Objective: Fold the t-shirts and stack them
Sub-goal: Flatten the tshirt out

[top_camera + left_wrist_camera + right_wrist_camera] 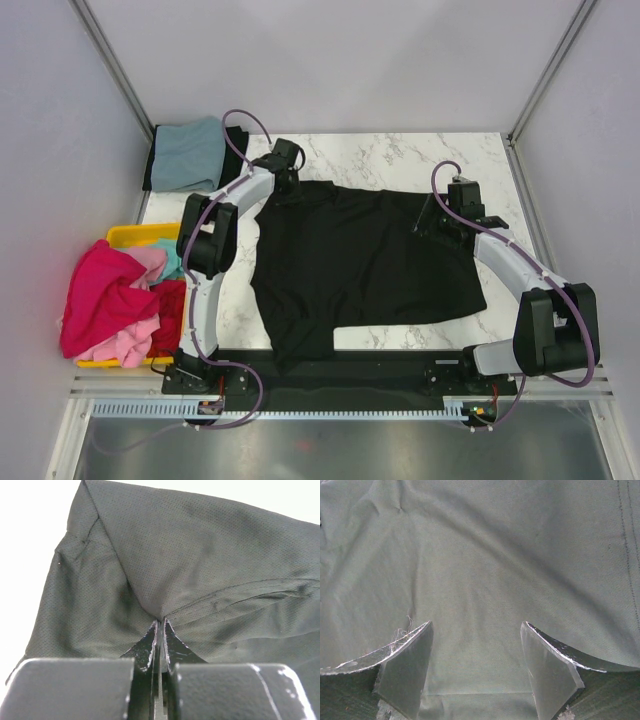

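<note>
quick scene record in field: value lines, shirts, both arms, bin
black t-shirt: spread open on the marble table
left fingers: shut, pinching the black t-shirt's far-left edge
right fingers: open, over the same shirt's far-right edge
grey-blue shirt: folded, far-left corner, on a second black shirt
yellow bin: left edge, heaped with loose shirts, magenta, pink, teal, red

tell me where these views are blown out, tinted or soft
Left wrist: the table is blown out to pure white, the black t-shirt reads grey-green with crisp weave, and the left end effector housing nearest the lens is slightly soft. Right wrist: same grey-green cast, gentle fold shadows, no glare. Top external: even light, shirt nearly featureless black.
</note>
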